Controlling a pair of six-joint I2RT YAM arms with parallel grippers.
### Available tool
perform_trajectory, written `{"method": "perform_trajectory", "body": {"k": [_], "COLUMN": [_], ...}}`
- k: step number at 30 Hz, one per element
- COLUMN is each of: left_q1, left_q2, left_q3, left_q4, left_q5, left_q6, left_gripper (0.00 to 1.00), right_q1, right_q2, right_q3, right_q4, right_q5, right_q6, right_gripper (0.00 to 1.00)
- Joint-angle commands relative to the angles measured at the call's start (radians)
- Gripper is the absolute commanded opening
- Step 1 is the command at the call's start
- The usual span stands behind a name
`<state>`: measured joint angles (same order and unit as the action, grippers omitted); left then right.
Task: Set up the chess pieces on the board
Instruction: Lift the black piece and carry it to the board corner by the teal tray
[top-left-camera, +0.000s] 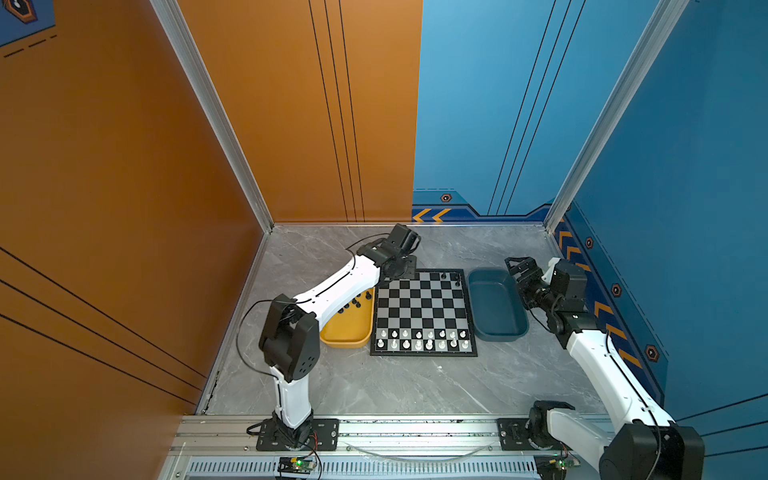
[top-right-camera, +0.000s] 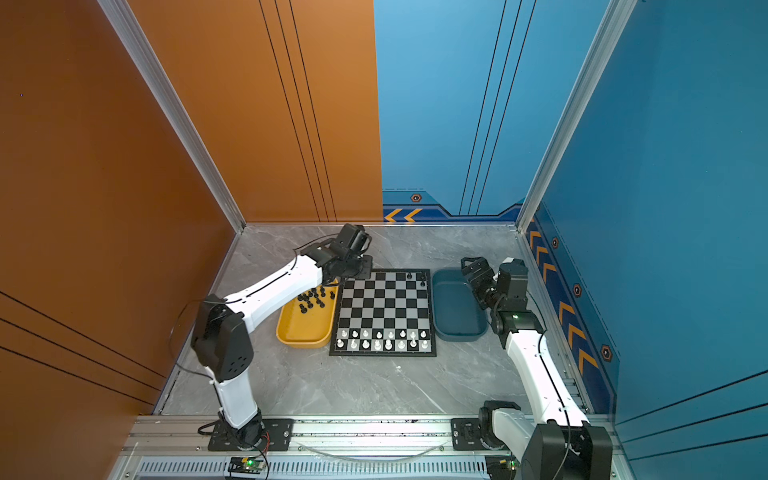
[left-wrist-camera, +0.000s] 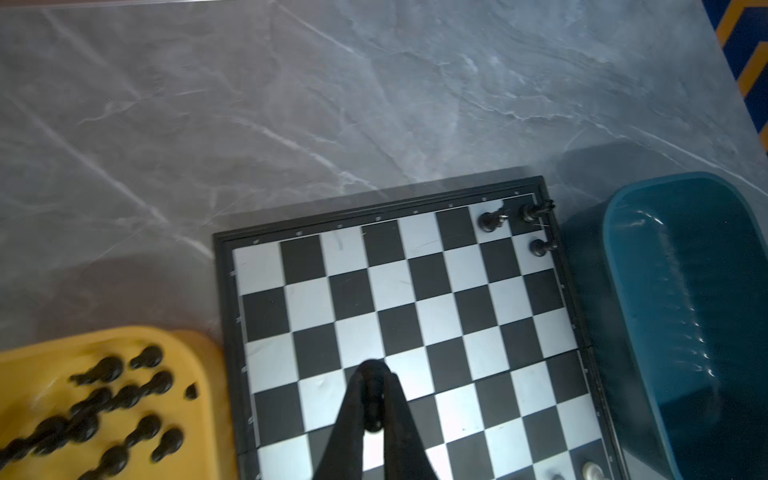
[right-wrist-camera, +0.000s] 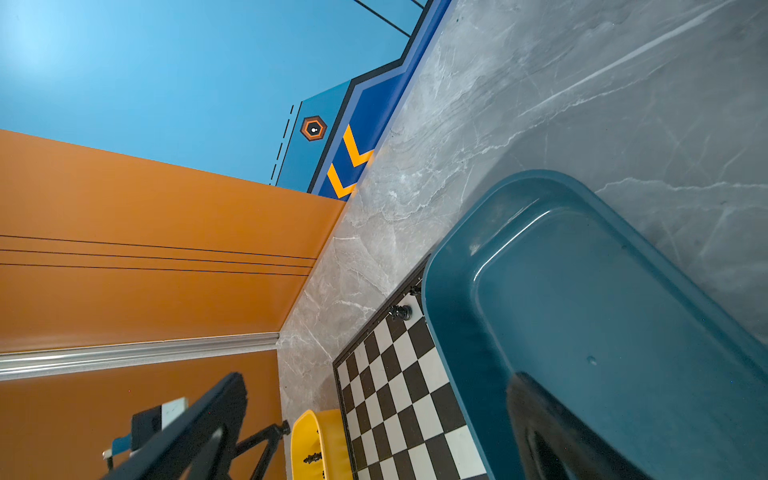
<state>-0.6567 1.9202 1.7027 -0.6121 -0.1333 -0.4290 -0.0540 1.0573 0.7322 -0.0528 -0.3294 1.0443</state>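
White chessmen (top-left-camera: 422, 338) fill the two nearest rows of the board (top-left-camera: 424, 307), which lies flat in the middle of the grey surface (top-left-camera: 374, 386). To its left sits the yellow tray (top-right-camera: 305, 332), its rim just beside the board's thin black frame. Loose black chessmen (top-right-camera: 311, 297) lie clustered in the tray's far half, several on their sides. On the right the dark blue tray (top-left-camera: 496, 307) sits just as close to the opposite frame. The board is therefore hemmed in on both flanks, with open surface only along its near and far edges.

Farther back, the left tool (left-wrist-camera: 372, 374) hangs over the far left part of the board, its arm reaching across the yellow tray. Its fingers (left-wrist-camera: 345, 415) are pressed together on one held chessman (left-wrist-camera: 372, 409) — a black piece pinched at the very tips, above the checks. Its base touches no square. From there bare squares run rightward across the middle and far rows to the far right corner. The corner chessmen (left-wrist-camera: 488, 220) stand there: two black pieces on the last two squares of the far row and a third on the rightmost square of the row before it.

The right tool (top-left-camera: 516, 264) is above the far right rim of the dark blue tray, jaws spread wide with nothing between them — well apart from every piece. Beyond the board's far frame the surface is bare up to the orange and blue walls (top-left-camera: 415, 124).
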Motion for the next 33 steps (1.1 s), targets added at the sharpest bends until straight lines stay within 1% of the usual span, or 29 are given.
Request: {"method": "perform_trajectory", "body": {"k": [1,6,10,24,33], "left_q1": [-0.043,-0.088,-0.107,-0.142,-0.144], "left_q2": [0.129,0.288,0.360,0.534,0.569], "left_q3": [0.127,0.308,0.381,0.550,0.580], "left_q4": [-0.082,-0.133,-0.140,-0.140,-0.139], "left_q5": [0.038,0.064,0.073,0.093,0.084], "left_q6": [0.045,0.058,0.057,0.017,0.006], "left_gripper": [0.01,0.00,0.00,0.00,0.00], "right_q1": [-0.013,-0.026,-0.034,-0.042,-0.047], "right_q2": [-0.020,-0.025,-0.018,0.028,0.024], "right_q3": [0.021,0.015,0.010,0.016,0.017], "right_q4": [-0.022,-0.023,-0.018,0.005,-0.005], "right_q5": [-0.021,-0.023,-0.025,-0.062,-0.053], "right_q6": [-0.029,-0.035,-0.035,-0.034,-0.046], "right_gripper": [1.00,1.00,1.00,1.00,1.00]}}
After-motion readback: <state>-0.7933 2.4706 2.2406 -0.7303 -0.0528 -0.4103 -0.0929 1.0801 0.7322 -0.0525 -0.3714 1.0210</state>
